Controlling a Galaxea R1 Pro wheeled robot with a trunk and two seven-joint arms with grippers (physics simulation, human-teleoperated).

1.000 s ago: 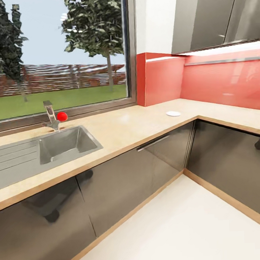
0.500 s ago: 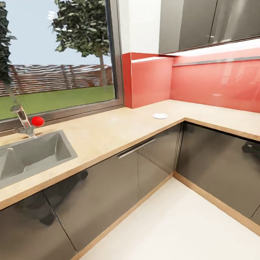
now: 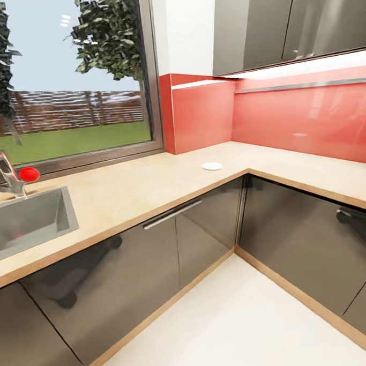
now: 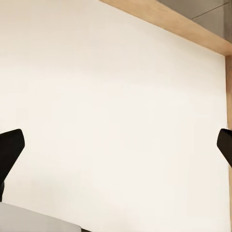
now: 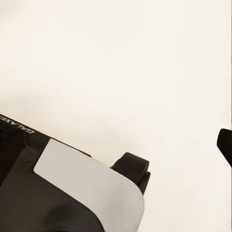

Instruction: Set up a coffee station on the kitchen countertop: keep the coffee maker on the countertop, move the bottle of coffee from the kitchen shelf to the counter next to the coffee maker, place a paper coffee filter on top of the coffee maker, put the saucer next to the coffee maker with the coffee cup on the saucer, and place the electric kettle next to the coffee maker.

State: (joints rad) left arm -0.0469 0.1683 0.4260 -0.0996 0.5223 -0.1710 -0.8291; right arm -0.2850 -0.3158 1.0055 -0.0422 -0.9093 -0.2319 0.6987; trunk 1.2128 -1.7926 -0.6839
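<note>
Left gripper (image 4: 116, 145), wrist view: two black fingertips (image 4: 10, 147) sit at opposite edges of the frame, spread wide with nothing between them, above a pale cream floor (image 4: 111, 96). A wooden plinth strip (image 4: 164, 21) runs along the far side of that floor, with grey cabinet front beyond it.

Right gripper, wrist view: one black fingertip (image 5: 224, 145) shows at the frame edge; the other is out of frame, so the gap between the fingers cannot be judged. Below it lies the robot's base (image 5: 82, 188), a white panel over dark bodywork with a black wheel (image 5: 133, 169). White lettering on the dark part reads "GALAXE", cut off at the edge.

Head view: an L-shaped light wood countertop (image 3: 151, 184) runs over glossy grey cabinets (image 3: 128, 261) with a bar handle (image 3: 172, 214). A small white saucer (image 3: 211, 166) lies flat on the countertop near the inner corner, apart from the wall. A steel sink (image 3: 29, 220) is set into the countertop under the window (image 3: 65, 76), with a tap (image 3: 5, 176) carrying a red knob (image 3: 29, 174). A red backsplash (image 3: 297, 118) rises behind, with a thin grey shelf (image 3: 301, 85) under the upper cabinets (image 3: 287, 22).
</note>
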